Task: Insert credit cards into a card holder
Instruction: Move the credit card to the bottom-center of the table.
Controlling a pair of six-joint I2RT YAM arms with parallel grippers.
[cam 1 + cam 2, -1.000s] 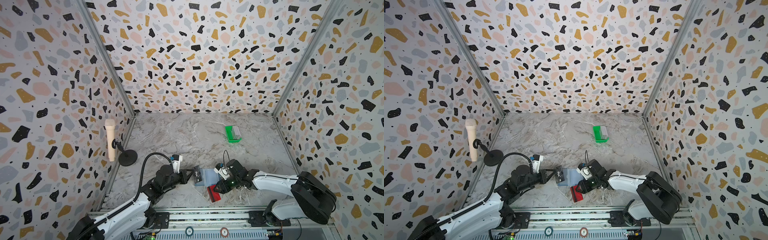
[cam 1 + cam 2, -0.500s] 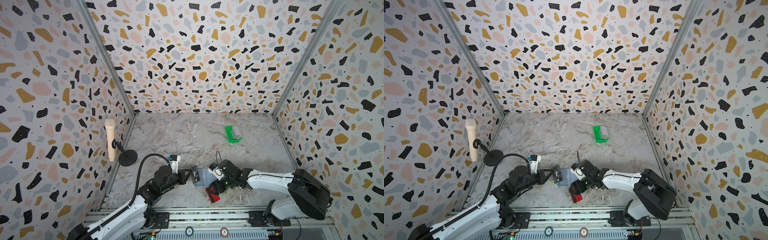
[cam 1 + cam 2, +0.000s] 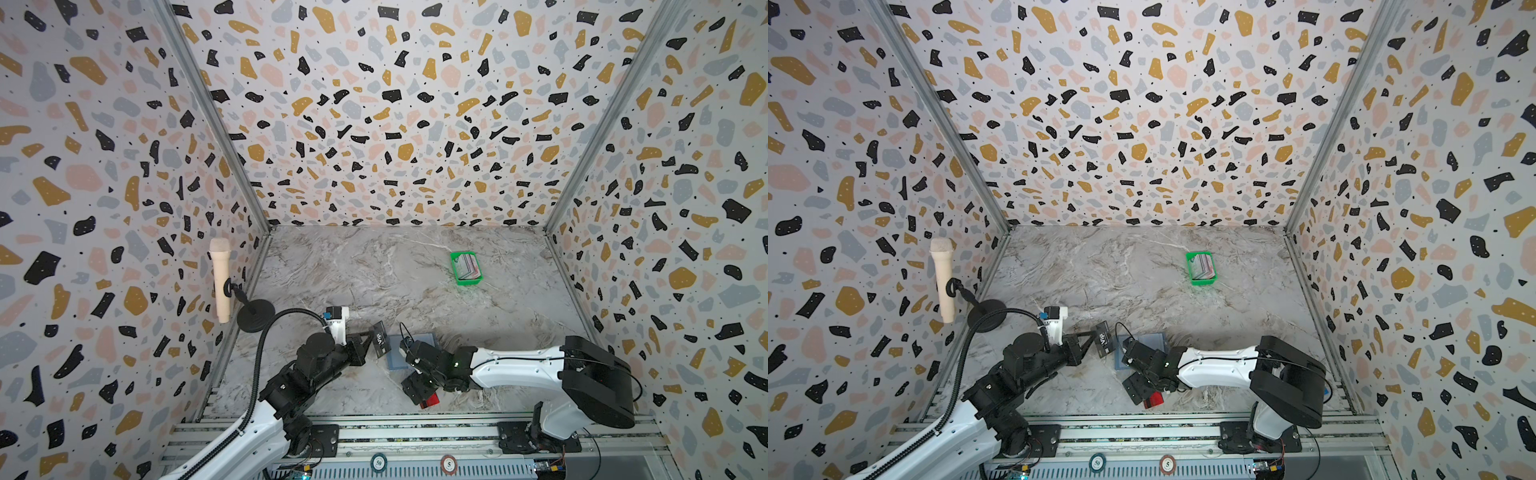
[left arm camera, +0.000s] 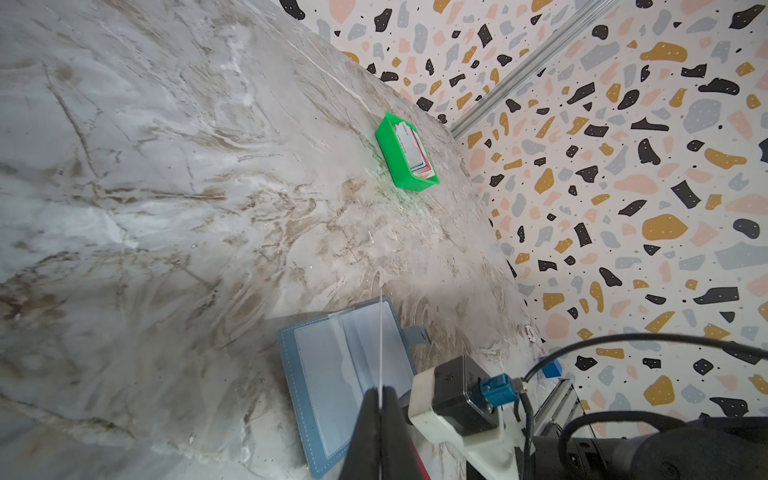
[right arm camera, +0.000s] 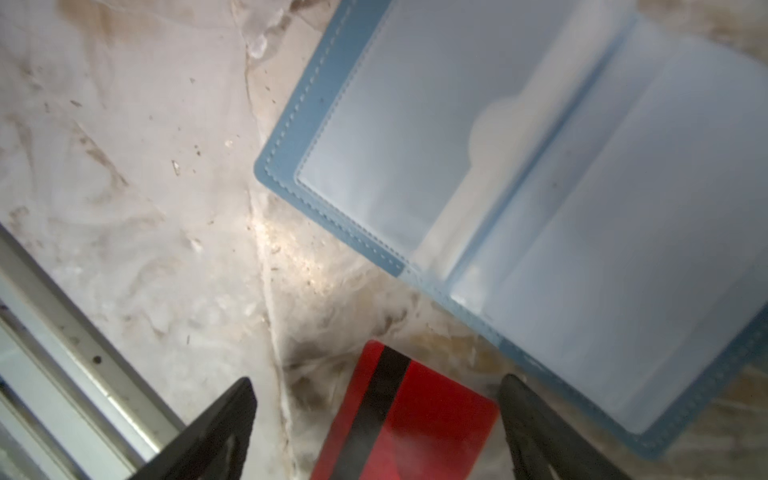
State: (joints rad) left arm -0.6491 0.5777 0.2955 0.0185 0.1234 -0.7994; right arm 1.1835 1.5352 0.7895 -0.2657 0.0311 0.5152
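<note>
Left gripper (image 3: 371, 337): pinched fully closed on one long edge of the black card (image 3: 380, 345), which it holds clear of the table.
Black card: stands on edge with white "VIP" lettering showing in both top views; the left wrist view shows only a thin line running out from between the fingers (image 4: 365, 419).
Right gripper (image 5: 376, 380): fingers spread wide and low over the table, gripping nothing.
Red card (image 5: 399, 415): flat on the table in the gap between the right gripper's fingers, dark stripe up; whether either finger touches it cannot be told.
Holder (image 3: 395, 358): lies open on the table between the two grippers with its clear sleeves up. It is just ahead of the right gripper's fingertips, past the red card's corner, and directly in front of the black card's free edge. No card shows in the sleeves that face up (image 5: 415, 145).
Tray (image 3: 457, 276): green, well apart from both grippers, far out ahead of them toward the back wall.
Other cards (image 3: 470, 266): stacked in the tray.
Table (image 3: 353, 270): marbled grey.
</note>
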